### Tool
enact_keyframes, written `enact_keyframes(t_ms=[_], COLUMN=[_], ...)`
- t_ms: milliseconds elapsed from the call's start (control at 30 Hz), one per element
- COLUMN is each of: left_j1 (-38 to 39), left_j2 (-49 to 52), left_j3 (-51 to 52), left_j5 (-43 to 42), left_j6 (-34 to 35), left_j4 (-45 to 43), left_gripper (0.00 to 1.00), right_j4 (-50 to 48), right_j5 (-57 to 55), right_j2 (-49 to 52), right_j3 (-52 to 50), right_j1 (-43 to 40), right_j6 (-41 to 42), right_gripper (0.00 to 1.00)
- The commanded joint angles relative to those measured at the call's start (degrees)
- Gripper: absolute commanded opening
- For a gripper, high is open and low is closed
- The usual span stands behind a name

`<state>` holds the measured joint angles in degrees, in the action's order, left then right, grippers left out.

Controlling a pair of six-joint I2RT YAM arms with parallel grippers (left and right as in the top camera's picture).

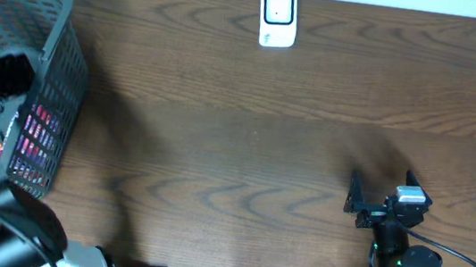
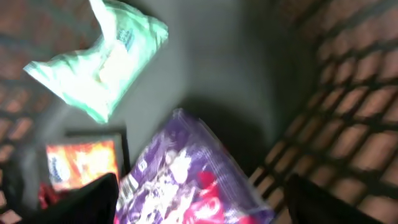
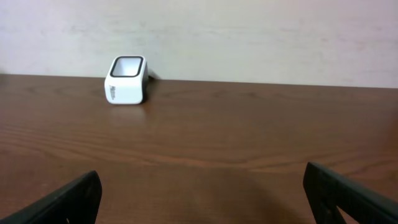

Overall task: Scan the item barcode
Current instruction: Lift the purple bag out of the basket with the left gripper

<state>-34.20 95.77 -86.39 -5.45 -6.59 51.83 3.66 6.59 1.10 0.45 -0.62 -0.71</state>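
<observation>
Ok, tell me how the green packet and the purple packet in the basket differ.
The green packet is pale and mostly plain; the purple packet is dark with red and white print. The green packet lies further from the camera, the purple packet nearer. Both lie in the basket.

No lettering on the purple packet point(image 2: 186, 180) is legible.

Even, soft light overhead; faint shadows on table point(image 1: 223, 105); left wrist view dim, motion-blurred; right wrist sharp

Left jaws apart, right jaws apart (wide)
</observation>
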Motion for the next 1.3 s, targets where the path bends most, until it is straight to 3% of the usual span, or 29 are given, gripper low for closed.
enact_keyframes(t_ms=[0,400,467,733,867,900,933,967,1000,1133,1267], left_j1=[-1.6,-4.6,-5.2,-7.9,-8.7,-8.8,-8.8,-8.8,-8.8,-8.8,-8.8], left_j2=[4.5,10.0,12.1,20.9,24.9,25.5,25.9,26.0,26.0,25.8,24.9], left_j3=[-0.4,-0.4,-0.3,-0.3,-0.3,-0.3,-0.3,-0.3,-0.4,-3.0,-8.1], left_j5=[0.6,-5.9,-5.6,-5.4,-5.4,-5.4,-5.4,-5.4,-5.4,-5.4,-5.5], left_j6=[-7.5,-8.7,-6.0,0.8,1.1,1.1,1.0,1.1,1.1,1.4,3.5], left_j4=[4.2,10.4,10.7,10.0,9.1,8.7,8.3,7.9,7.4,8.0,11.1], left_gripper=[0.86,0.86,0.99,0.98,1.0,0.94,0.78,0.48,0.31,0.07,0.07], right_j4=[0.2,0.2,0.2,0.2,0.2,0.2,0.2,0.2,0.2,0.2,0.2], right_j5=[-0.3,-0.3,-0.3,-0.3,-0.3,-0.3,-0.3,-0.3,-0.3,-0.3,-0.3], right_j2=[-0.1,-0.1,-0.1,-0.1,-0.1,-0.1,-0.1,-0.1,-0.1,-0.1,-0.1], right_j3=[-0.1,-0.1,-0.1,-0.1,-0.1,-0.1,-0.1,-0.1,-0.1,-0.1,-0.1], right_j1=[-0.7,-0.7,-0.7,-0.7,-0.7,-0.7,-0.7,-0.7,-0.7,-0.7,-0.7], right_j6=[-0.7,-0.7,-0.7,-0.7,-0.7,-0.7,-0.7,-0.7,-0.7,-0.7,-0.7], right_gripper=[0.99,0.99,0.99,0.99,0.99,0.99,0.99,0.99,0.99,0.99,0.99])
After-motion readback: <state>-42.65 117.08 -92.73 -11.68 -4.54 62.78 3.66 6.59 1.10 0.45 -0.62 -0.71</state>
